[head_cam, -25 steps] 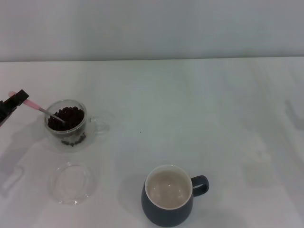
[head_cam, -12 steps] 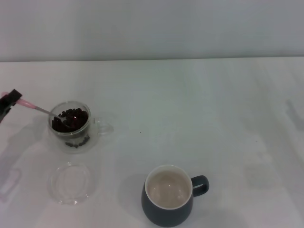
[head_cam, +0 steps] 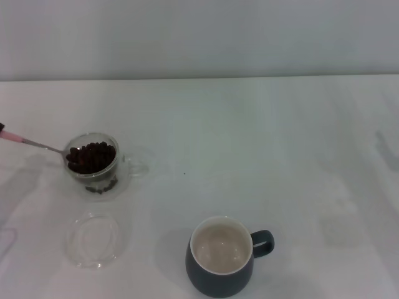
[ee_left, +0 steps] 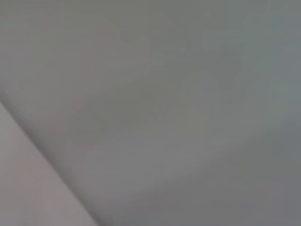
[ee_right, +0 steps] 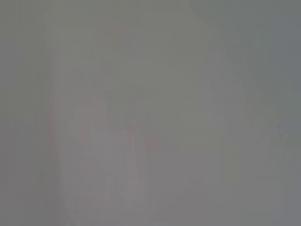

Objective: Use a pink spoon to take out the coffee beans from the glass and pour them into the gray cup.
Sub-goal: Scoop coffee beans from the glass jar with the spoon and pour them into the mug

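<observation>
The glass (head_cam: 93, 165) stands at the left of the table, filled with coffee beans (head_cam: 92, 157); a few beans lie at its bottom. The pink spoon (head_cam: 14, 137) slants down from the left edge of the head view. Its metal bowl (head_cam: 66, 152) sits at the glass's left rim, against the beans. Only a dark sliver of my left gripper (head_cam: 1, 128) shows at that edge, on the spoon's pink handle. The gray cup (head_cam: 221, 261) stands at the front centre, with no beans in it and its handle to the right. My right gripper is out of view. The right wrist view shows only blank grey; the left also shows a slanting edge with a paler surface at lower left.
A flat round clear glass dish (head_cam: 93, 238) lies in front of the glass. The white table (head_cam: 262, 143) stretches back to a pale wall.
My left gripper has moved left and almost out of the head view, drawing the spoon's handle left. The spoon's bowl has moved from among the beans to the glass's left rim.
</observation>
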`<state>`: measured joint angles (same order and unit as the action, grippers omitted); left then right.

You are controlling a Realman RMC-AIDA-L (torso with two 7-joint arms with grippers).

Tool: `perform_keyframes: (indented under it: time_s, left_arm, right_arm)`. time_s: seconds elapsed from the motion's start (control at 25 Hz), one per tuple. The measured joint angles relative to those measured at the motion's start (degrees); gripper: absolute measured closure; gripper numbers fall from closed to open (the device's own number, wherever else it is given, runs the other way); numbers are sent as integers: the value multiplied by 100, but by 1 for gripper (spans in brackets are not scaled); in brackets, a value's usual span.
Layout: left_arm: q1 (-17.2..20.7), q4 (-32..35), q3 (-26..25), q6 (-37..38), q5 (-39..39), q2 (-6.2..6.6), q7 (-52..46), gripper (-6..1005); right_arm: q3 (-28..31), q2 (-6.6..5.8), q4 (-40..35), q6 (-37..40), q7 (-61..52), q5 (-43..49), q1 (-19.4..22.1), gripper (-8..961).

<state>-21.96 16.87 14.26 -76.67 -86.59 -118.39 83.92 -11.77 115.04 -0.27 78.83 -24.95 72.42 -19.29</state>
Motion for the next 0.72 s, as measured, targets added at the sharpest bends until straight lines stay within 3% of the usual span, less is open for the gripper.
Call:
perform_keyframes:
  time_s: [0.4,0.72]
  left_arm:
    - [57,-60,0,-423,-144,0,-194,866]
    - [-202,-528,58,-443,103,-30,-91,866]
  right_arm:
    - [0,1,20,28,0,0,-21,110]
    - [-16,9,59,29,49,0,-78,110]
